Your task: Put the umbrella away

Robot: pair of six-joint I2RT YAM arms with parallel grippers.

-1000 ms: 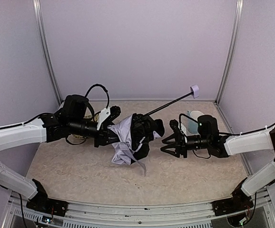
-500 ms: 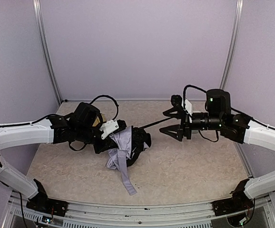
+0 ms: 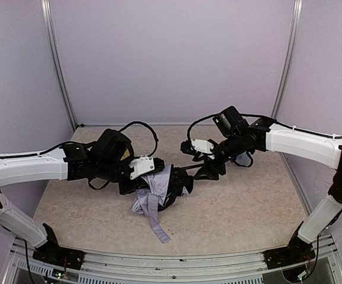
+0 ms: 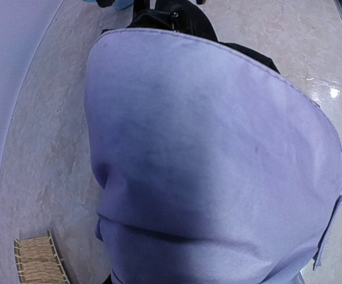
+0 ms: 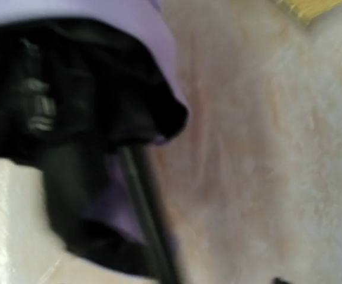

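From above, the umbrella (image 3: 159, 192) hangs bunched left of centre above the tabletop (image 3: 236, 207), its strap (image 3: 159, 228) trailing toward the near edge. The left pincer (image 3: 152, 176) is buried in the fabric, and it is clamped. The right pincer (image 3: 199, 163) stands apart around the thin black shaft (image 3: 186, 169). Plain lavender walls (image 3: 171, 59) enclose the pale, mottled surface.

Left wrist: soft lavender cloth fills the view, with a woven tray (image 4: 38, 260) at lower left. The cloth looks limp, light and probably slippery, so it would make a poor hold.

Right wrist, blurred: the shaft runs beside dark folds. It looks stiff but slender, likely the best place to grip, gently.
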